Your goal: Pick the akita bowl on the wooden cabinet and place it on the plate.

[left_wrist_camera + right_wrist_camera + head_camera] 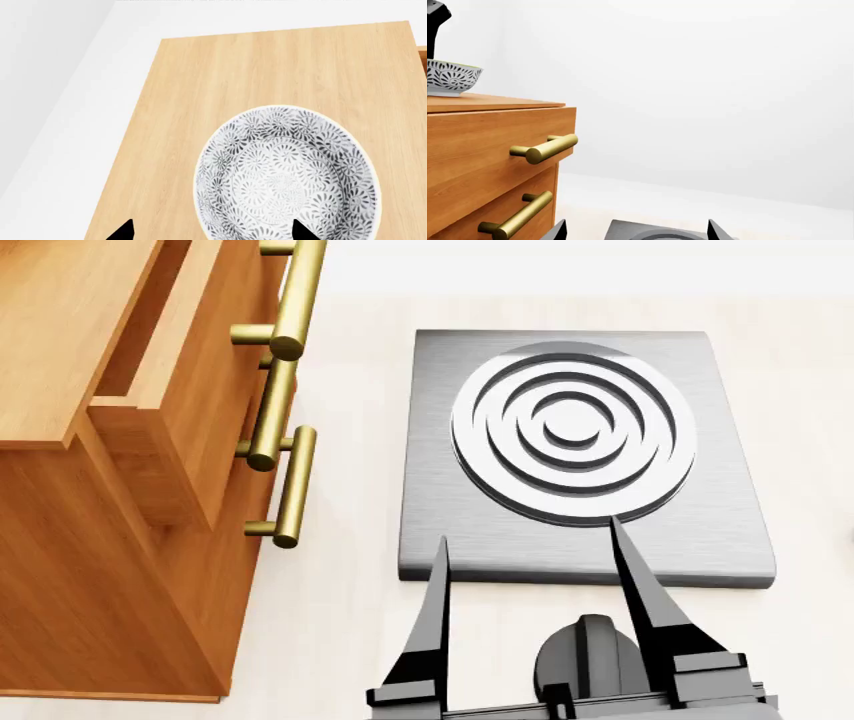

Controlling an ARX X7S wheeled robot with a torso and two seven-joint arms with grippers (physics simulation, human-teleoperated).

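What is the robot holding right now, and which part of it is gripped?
Nothing. The left gripper hangs open above the patterned grey-and-white bowl on the wooden cabinet, jaws apart and not touching it. The right gripper is open and empty too.

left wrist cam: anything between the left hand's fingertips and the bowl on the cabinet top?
Nothing between them. In the left wrist view the left hand hangs over the patterned bowl; one fingertip overlaps its rim, the other shows over bare wooden cabinet top.
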